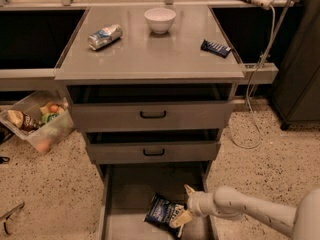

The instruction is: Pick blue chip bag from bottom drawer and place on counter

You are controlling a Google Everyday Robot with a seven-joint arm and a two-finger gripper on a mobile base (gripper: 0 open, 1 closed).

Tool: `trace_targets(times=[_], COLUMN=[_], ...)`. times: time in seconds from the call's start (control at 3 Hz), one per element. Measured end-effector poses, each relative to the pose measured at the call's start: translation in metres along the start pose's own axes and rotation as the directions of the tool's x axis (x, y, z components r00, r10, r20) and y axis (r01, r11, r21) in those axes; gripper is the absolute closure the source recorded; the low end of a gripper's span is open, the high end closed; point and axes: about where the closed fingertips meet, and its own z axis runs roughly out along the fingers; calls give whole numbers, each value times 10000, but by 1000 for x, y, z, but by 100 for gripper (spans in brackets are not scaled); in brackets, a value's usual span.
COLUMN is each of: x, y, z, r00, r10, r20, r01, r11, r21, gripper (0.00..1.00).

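In the bottom drawer (129, 194), the gripper (184, 205) sits just right of the blue chip bag (162, 212).

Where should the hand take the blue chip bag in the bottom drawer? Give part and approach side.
Probably grip the blue chip bag by its right end, coming from the right. It lies on the bottom drawer floor with that end facing the hand, which sits open right beside it.
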Motion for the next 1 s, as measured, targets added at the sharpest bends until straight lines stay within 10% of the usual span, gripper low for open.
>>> trace_targets(times=[1.0], x=[38], y=[13], z=[59], r00=[9966], r10=[662], r20=[488], r01=[-587], r11=[9880], r21=[-1426], gripper=[0])
